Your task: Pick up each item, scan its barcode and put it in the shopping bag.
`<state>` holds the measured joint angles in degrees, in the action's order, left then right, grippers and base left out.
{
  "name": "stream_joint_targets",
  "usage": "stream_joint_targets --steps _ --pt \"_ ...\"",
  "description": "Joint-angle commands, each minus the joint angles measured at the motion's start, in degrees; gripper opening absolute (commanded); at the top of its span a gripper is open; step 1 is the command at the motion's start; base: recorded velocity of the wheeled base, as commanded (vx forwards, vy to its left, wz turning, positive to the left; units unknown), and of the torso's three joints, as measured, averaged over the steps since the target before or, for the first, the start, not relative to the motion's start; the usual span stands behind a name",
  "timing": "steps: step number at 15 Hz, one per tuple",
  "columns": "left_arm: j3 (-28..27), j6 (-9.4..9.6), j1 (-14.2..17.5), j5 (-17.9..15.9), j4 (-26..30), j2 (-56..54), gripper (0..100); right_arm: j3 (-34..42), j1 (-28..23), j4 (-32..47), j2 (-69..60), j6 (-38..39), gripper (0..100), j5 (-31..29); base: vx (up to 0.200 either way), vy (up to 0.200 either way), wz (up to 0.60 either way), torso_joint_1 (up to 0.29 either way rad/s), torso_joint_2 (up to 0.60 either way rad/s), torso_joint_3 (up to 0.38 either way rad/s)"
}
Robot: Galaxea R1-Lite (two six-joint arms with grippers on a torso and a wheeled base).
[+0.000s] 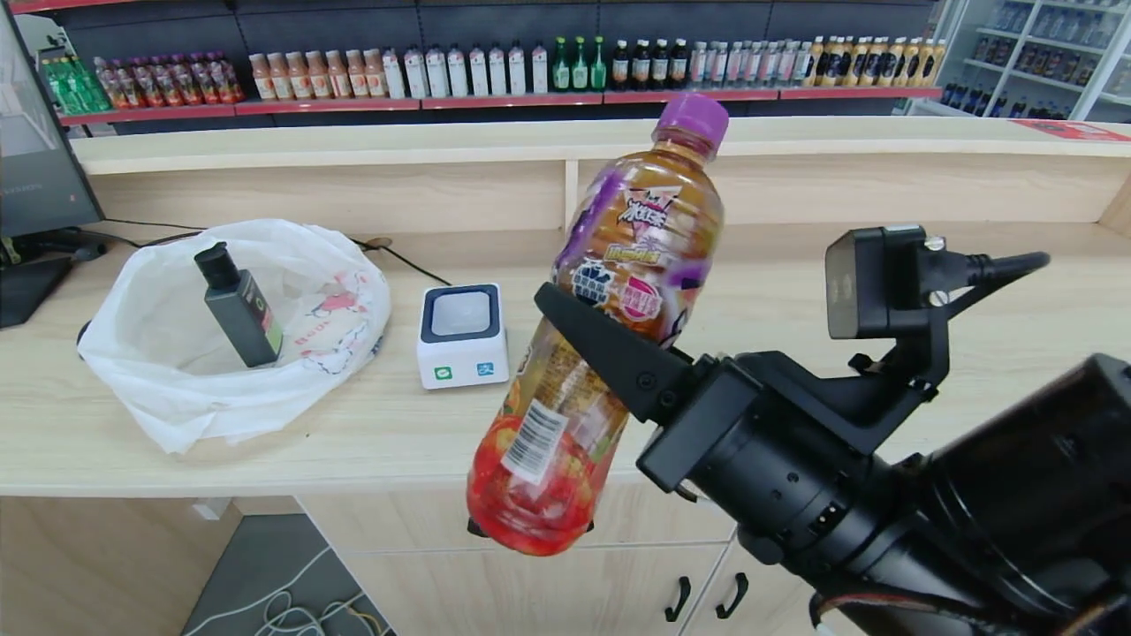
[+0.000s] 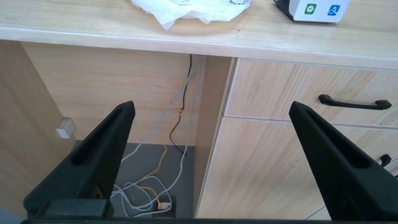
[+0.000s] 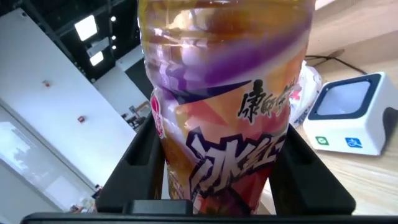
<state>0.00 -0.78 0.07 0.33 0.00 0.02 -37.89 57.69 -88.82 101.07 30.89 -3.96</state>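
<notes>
Right claw (image 1: 565, 329) is clamped across the mid-body of the iced-tea bottle (image 1: 610, 291) and I'm holding it up off the counter (image 1: 353, 433), in front of the counter edge. It's tilted, purple cap toward 1 o'clock and base toward 7. In the wrist cam both fingers press flat on the label w/ no gap. The barcode (image 1: 535, 439) sits low near the base, clear of the fingers, facing me rather than the scanner (image 1: 462, 336), which is at approx 10 o'clock from the bottle. The shopping bag (image 1: 168, 389) lies at 9 o'clock of the scanner, mouth open, w/ a dark flip-cap bottle (image 1: 239, 305) already standing in it. The left claw (image 2: 211, 162) is spread wide w/ nothing in it, parked just above counter level and facing the cabinet front. Handling, my read: the bottle looks full, so moderate weight and bottom-heavy when tilted. It's thin plastic w/ a glossy wrap, prob slick, and the wall will give if I over-squeeze. A mid-body grip looks right to me — a neck hold would swing, and a hold lower down would cover the code. I'd rotate slowly so it doesn't slip in the pads.
</notes>
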Motion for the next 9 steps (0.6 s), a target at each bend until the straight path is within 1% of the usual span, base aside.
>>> stream_joint_targets --steps 1,3,6,9 --pt "0.0 -0.01 0.01 0.02 0.0 -0.02 100 -0.7 0.94 -1.18 5.54 1.1 0 0.62 0.0 0.0 0.0 0.0 0.0 0.0" --pt "0.0 -0.01 0.01 0.02 0.0 -0.02 100 -0.52 1.99 -1.18 5.89 3.03 0 0.62 0.0 0.0 0.0 0.0 0.0 0.0" --pt "0.0 -0.01 0.01 0.02 0.0 -0.02 100 -1.4 1.99 -1.18 5.8 7.08 0 0.71 0.0 0.0 0.0 0.0 0.0 0.0" --pt "0.0 -0.01 0.01 0.02 0.0 -0.02 100 -1.66 1.99 -1.18 5.28 8.75 0 0.97 0.0 0.0 0.0 0.0 0.0 0.0"
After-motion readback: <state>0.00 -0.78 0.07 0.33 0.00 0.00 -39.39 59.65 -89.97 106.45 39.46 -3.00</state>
